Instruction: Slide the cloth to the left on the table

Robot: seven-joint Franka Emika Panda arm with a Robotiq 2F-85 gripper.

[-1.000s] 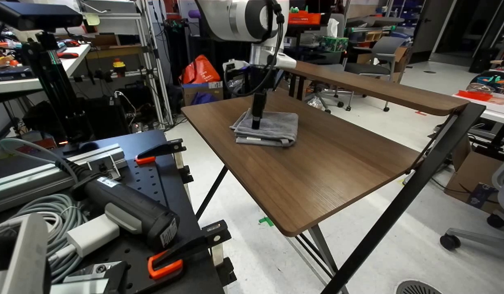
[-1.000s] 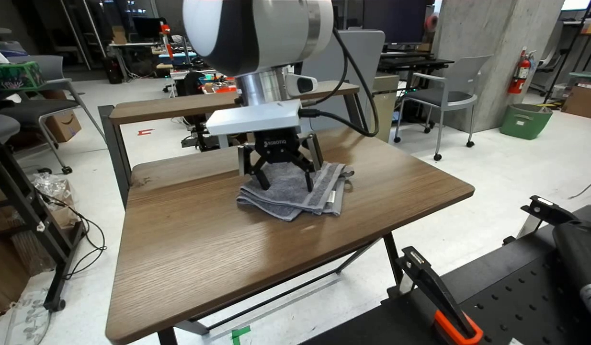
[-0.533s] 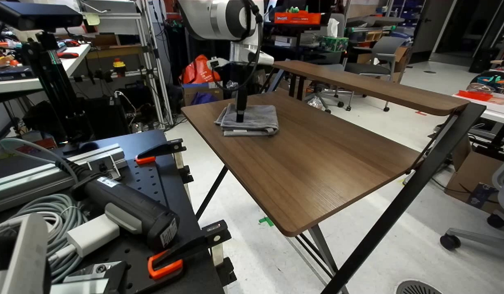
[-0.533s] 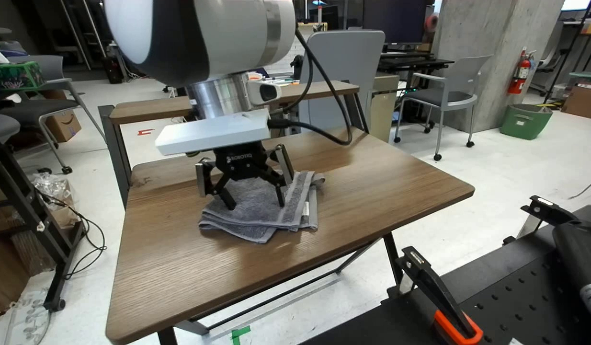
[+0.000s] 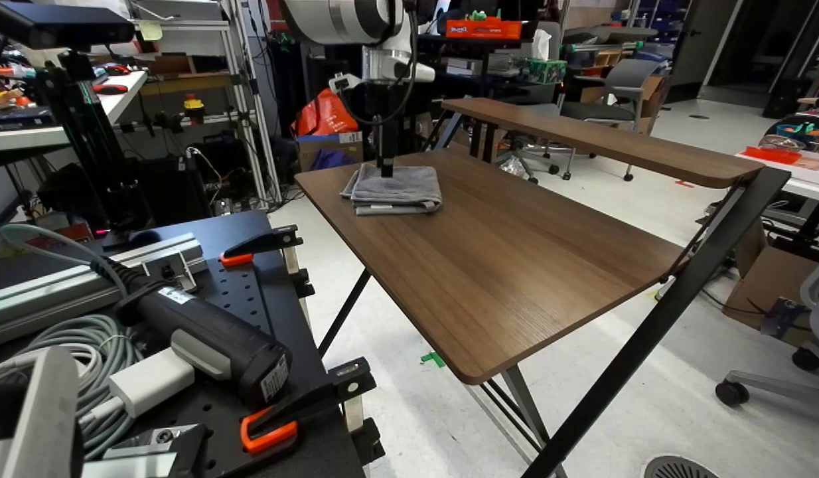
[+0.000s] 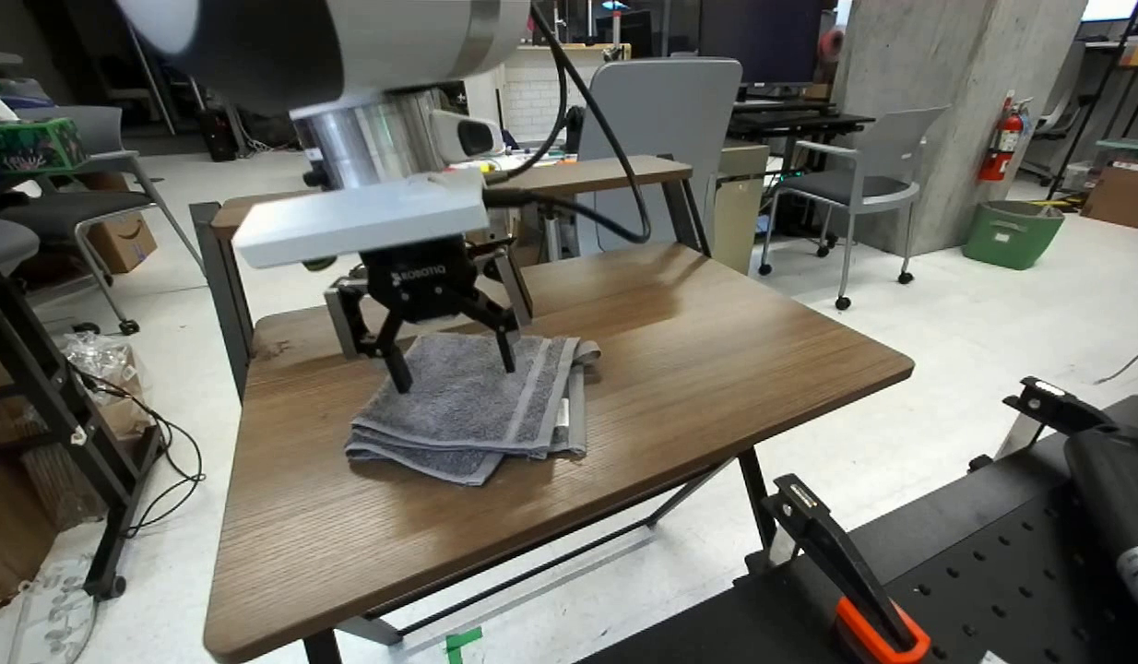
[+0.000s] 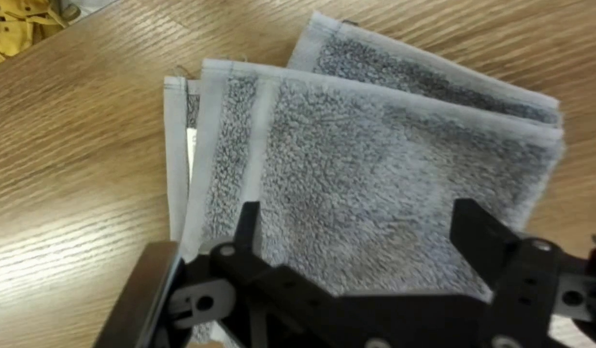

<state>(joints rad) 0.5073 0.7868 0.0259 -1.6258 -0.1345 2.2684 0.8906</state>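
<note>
While my gripper [image 6: 454, 366] hangs pointing down over the cloth [image 6: 472, 410], I have its two fingers [image 7: 248, 221] spread well apart, though I cannot tell whether their tips touch it. The cloth lies folded flat on the worktop [image 6: 717, 350], nearer to the edge facing the bench [image 5: 250, 285] than to the shelf [image 5: 582, 135], its layers slightly fanned and a white label [image 6: 563, 412] showing along one side.

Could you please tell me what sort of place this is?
Probably a robotics lab or workshop: a robot arm is above a table, with clamps and coiled cable on a nearby perforated bench.
</note>
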